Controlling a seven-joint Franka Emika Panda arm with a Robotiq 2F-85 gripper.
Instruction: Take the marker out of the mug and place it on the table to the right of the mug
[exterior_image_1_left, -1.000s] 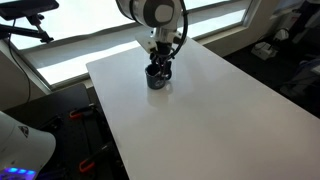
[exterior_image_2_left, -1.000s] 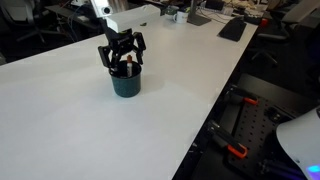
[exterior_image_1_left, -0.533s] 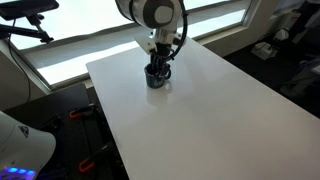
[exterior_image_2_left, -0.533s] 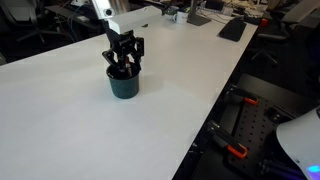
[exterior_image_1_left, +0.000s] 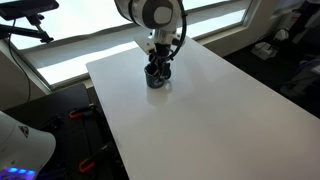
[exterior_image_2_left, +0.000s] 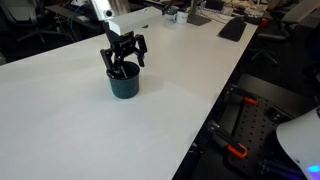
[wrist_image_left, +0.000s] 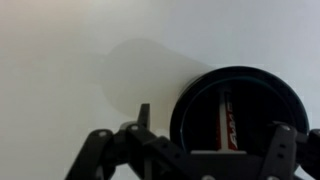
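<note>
- Far left in one exterior view it's just bare white counter (exterior_image_2_left: 55, 120), and the same top fills the middle of the frame in the other angle (exterior_image_1_left: 200, 110).
- Wrist view, left of centre: a soft grey shadow (wrist_image_left: 140, 65) lies on the counter, running up to the mug's left side.
- Just below that shadow, one dark finger (wrist_image_left: 143, 115) pokes up from the bottom edge, outside the mug's left wall.
- The mug (wrist_image_left: 265, 95) is a dark circle seen from straight above, in the lower right of the wrist frame. In the exterior views it stands upright on the counter, left of centre (exterior_image_2_left: 125, 86) or upper centre (exterior_image_1_left: 155, 82).
- The marker (wrist_image_left: 227, 120) is inside the mug, a thin red-orange stick running roughly top to bottom across the dark interior.
- The end effector (wrist_image_left: 211, 122) has its fingers spread apart, nothing pinched between them. The second finger shows at the lower right over the mug's right part, so the marker sits between the two.
- In the exterior views the end effector (exterior_image_2_left: 124, 64) hangs right at the top of the mug, fingers pointing down at the rim; same story from the other angle (exterior_image_1_left: 158, 68). Can't tell if a finger touches the rim.
- Right side: the counter edge drops off to a dark floor with some orange-handled tools (exterior_image_2_left: 232, 150) at the lower right.
</note>
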